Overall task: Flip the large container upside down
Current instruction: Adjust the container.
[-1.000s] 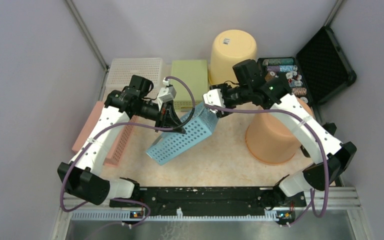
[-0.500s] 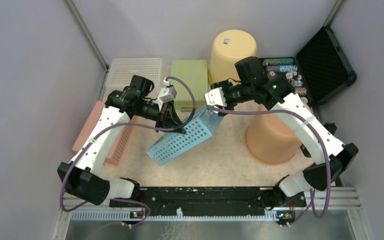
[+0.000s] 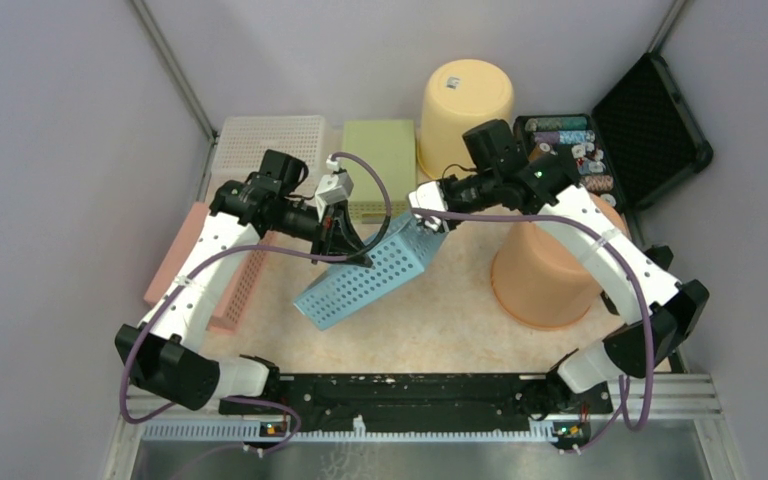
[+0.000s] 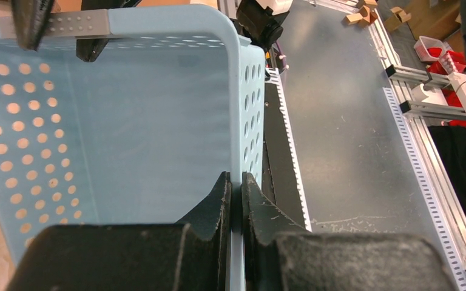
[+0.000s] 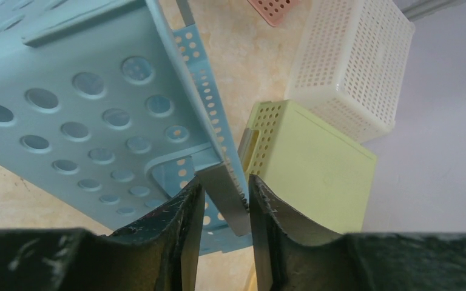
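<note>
- Pale speckled table [image 3: 440, 330] between grey walls, with other bins pushed toward the back and sides.
- Left gripper [image 4: 236, 182]: its jaws are pinched nearly together on a thin side wall of the blue basket [image 4: 127, 133], just below the rim. It looks like a firm hold.
- Right gripper [image 5: 226, 185]: its jaws sit on either side of the basket's rim strip at the opposite, higher end. The strip is in the gap between them, but they are still closing and have not yet clamped it.
- The blue basket [image 3: 365, 275] hangs between the two arms over the middle of the table. It is steeply tilted, with its high end at the right gripper and its low corner down toward the near left. Whether that corner touches the table I cannot tell.
- Progress, as I judge it: the basket is lifted and partly rotated, neither upright nor inverted, so the turn is roughly midway.
- What is left is to roll it until the opening faces down, lower it onto the table, and let go with both grippers.
- Further out are a green basket [image 3: 380, 150] and a white basket [image 3: 265, 140] at the back, and a pink basket [image 3: 230, 285] on the left.
- A yellow bucket [image 3: 465, 95] and an orange bucket [image 3: 540, 280] stand mouth down on the right, clear of the held basket.
</note>
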